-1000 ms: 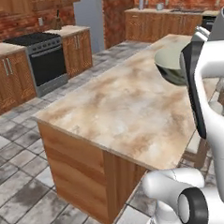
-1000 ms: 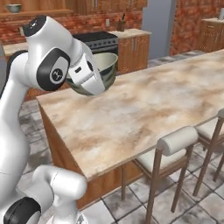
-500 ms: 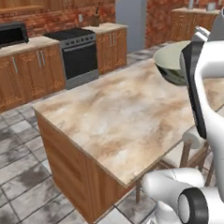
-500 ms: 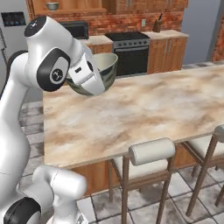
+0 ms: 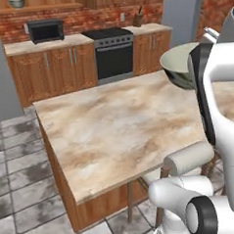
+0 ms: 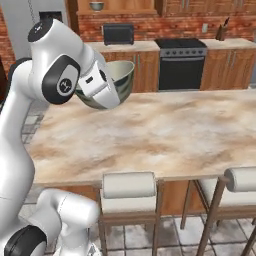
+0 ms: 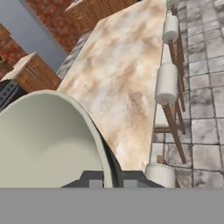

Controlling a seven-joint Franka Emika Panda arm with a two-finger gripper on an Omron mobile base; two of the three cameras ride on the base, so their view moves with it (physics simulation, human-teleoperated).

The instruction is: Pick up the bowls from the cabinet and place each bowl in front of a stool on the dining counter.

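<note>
Tool (image 6: 102,92) clamped on a bowl's (image 6: 114,80) rim, held above the table (image 6: 165,135). Carrying step; next, lower it before the near stool (image 6: 127,186).

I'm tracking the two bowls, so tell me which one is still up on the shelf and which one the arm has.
The bowl on the wooden cabinet, above the microwave, is the shelved one. The other bowl is clamped at its rim in the gripper, above the dining counter.

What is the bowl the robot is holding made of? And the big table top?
The bowl looks like glazed ceramic: smooth pale inside, shiny grey-green outside. The dining counter top looks like polished stone, maybe marble, from its cloudy beige-brown swirls; its base looks wooden, warm brown. It is all rendered, so this is a guess.
</note>
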